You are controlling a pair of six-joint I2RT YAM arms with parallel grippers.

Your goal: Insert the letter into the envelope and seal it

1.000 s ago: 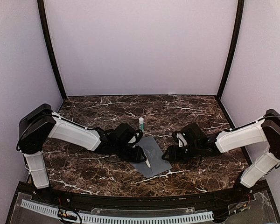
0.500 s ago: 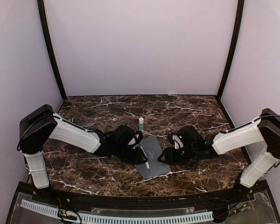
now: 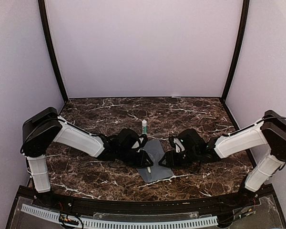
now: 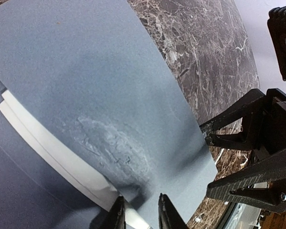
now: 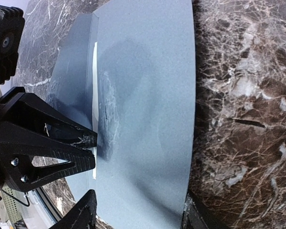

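Observation:
The slate-grey envelope (image 3: 158,171) lies flat on the marble between both grippers. A white edge of the letter (image 3: 149,168) pokes out of its near-left side. In the left wrist view the letter (image 4: 47,148) shows as a pale strip beside the envelope (image 4: 109,86), which has a wrinkled patch. My left gripper (image 4: 140,217) (image 3: 145,161) stands narrowly open, one tip over the letter, the other over the envelope. My right gripper (image 5: 138,217) (image 3: 163,160) is open wide, straddling the envelope's (image 5: 148,95) end, with the letter (image 5: 95,95) beyond.
A green glue stick with a white cap (image 3: 144,126) stands upright just behind the envelope. The two grippers face each other a few centimetres apart over the envelope. Dark marble table (image 3: 205,114) runs to the back wall; black frame posts stand at both rear corners.
The right gripper has slid left toward the envelope. The left gripper's jaws have narrowed and it has edged right. The envelope stays roughly in place.

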